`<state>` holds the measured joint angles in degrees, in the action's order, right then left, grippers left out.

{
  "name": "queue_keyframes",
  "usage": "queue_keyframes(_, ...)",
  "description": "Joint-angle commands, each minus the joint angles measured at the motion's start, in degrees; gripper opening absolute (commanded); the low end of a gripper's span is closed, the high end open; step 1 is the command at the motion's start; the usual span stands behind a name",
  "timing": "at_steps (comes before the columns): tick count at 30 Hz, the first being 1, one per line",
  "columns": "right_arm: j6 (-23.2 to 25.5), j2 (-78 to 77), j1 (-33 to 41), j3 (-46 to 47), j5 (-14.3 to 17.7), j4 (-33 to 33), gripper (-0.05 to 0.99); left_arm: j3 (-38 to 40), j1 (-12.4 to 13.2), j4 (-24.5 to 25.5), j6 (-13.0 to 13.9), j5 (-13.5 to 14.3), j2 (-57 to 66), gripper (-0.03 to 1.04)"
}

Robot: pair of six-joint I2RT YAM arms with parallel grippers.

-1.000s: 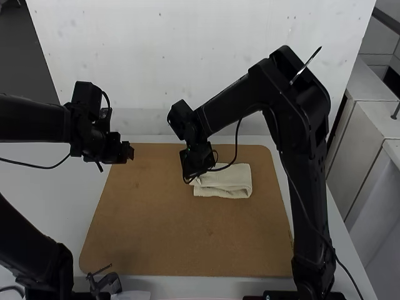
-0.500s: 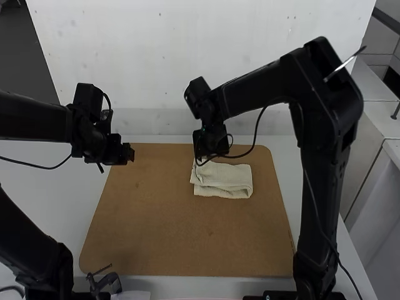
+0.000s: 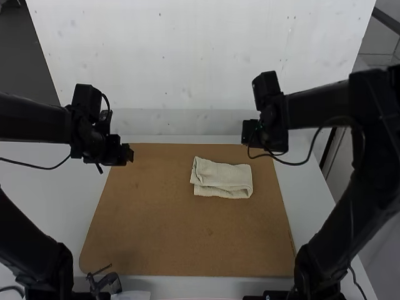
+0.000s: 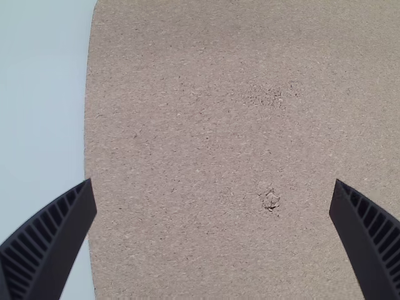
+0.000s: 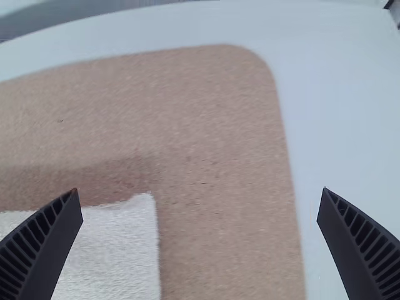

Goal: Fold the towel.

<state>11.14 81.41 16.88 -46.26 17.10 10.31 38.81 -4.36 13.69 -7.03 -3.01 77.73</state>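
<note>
A cream towel (image 3: 222, 179) lies folded on a brown board (image 3: 181, 234) atop the white table (image 3: 56, 215), to the left of the right hand (image 3: 248, 132), which is open and empty. The left hand (image 3: 130, 154), also open and empty, is well left of the towel.

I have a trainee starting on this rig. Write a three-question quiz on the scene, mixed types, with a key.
1. Multiple choice. What does the towel lie on?
a) a metal tray
b) the brown board
c) a wire rack

2. True or false: the towel is spread out flat in a single layer.

3. Fill in the blank: in the high view, the gripper nearer the towel is the ____ one.

Key: 1. b; 2. false, it lies folded over itself; 3. right, the right gripper.
</note>
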Motion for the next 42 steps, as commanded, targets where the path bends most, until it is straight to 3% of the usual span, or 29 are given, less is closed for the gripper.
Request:
queue_keyframes(1, -4.1, -8.7, -5.6, 4.9, -3.7, -3.1, 0.96, -1.5, 0.9, -0.9, 1.5, -0.4, -3.9, 0.96)
queue_keyframes(24, -6.9, -65.5, -14.6, 27.4, -3.4, -3.8, 0.96, -4.6, 0.4, -1.4, 1.5, -0.5, -14.3, 0.96)
queue_keyframes(38, -9.3, -79.7, -14.8, 31.9, -3.0, -2.1, 0.96, -9.2, -1.4, -1.7, 1.3, -0.2, -31.2, 0.96)
queue_keyframes(42, -10.3, -81.6, -15.0, 32.9, -2.8, -2.2, 0.96, -11.9, -1.5, -1.7, 1.4, 1.2, -38.4, 0.96)
